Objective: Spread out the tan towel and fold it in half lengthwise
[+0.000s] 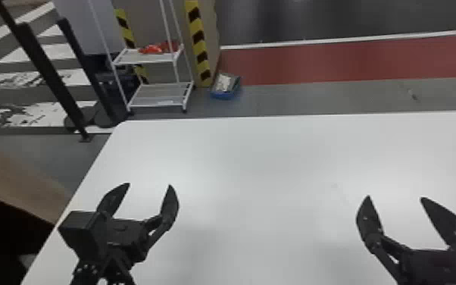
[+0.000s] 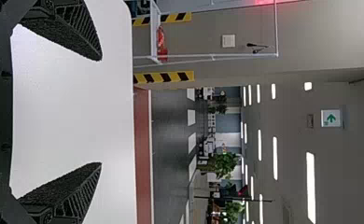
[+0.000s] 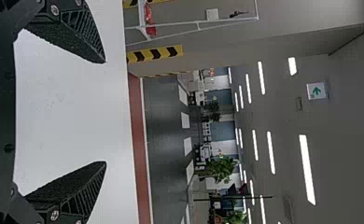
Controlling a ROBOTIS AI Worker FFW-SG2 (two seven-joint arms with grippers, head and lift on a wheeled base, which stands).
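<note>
Black posts (image 1: 45, 62) stand at left beyond the white bench (image 1: 261, 170), over whose near left part hangs the robot's left tool (image 1: 149, 184), its two black fingers wide apart and nothing between them. Behind the bench is a white shelf rack (image 1: 156, 105) bearing a red item (image 1: 153, 49), with a blue container (image 1: 226, 95) on the floor just beside it. At right, well apart from its counterpart, the right tool (image 1: 395, 197) also gapes empty above the bench. The tan towel's whereabouts cannot be told.
</note>
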